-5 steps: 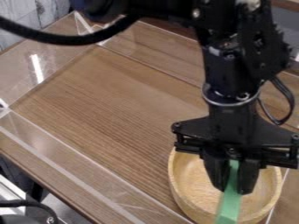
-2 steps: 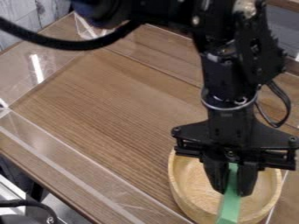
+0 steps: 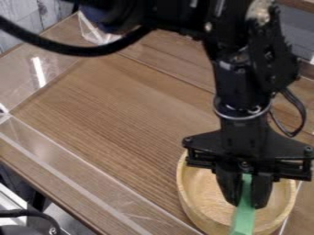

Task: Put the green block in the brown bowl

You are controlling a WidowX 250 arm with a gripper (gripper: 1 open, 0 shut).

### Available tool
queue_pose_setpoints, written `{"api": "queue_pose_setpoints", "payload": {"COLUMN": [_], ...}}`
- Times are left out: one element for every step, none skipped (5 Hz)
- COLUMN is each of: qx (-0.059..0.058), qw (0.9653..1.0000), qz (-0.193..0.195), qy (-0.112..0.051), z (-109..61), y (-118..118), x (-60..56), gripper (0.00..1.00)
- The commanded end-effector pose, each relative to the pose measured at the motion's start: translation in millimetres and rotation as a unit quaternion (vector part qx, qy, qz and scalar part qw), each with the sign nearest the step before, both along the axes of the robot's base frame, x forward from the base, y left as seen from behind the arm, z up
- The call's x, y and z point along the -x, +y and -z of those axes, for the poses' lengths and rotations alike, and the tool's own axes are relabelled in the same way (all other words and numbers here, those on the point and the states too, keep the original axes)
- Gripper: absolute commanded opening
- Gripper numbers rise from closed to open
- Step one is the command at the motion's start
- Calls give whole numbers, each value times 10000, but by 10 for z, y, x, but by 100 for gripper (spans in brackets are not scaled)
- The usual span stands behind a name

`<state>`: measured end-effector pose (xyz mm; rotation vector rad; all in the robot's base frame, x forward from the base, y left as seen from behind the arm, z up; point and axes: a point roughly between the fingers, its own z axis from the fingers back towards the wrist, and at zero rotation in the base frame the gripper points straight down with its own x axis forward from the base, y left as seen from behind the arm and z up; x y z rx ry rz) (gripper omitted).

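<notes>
Evidently, below the end effector we have the brown bowl, set there to catch the green block. We judge the fingers closed on the block's upper end, keeping it over the bowl. Fingers hide that end; whether its lower end touches wood, we cannot tell.

We're up above the bench with a single view, looking down at a slant across its top, one long edge running diagonally through the lower left, and it's close in, the black arm filling the right side, the bowl low right
</notes>
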<state>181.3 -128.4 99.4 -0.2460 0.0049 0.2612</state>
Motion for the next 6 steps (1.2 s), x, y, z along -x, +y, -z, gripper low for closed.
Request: {"api": "queue_pose_setpoints", "payload": {"qx": [92,103,112,122,134,146], "qw": [9998,9998,9998,9998,9998,9998], "qz": [-79,-89,-94,-101,-105,-110], "qy": [-125,-109,-94,-81,-71,-64], "z": [-40,-18,-9,-3,0,-2], "y": [-8,-8,-6,-2,0,1], "x": [-64,-71,-76,-82,-87,-93], "gripper": [0,0,0,0,0,0]}}
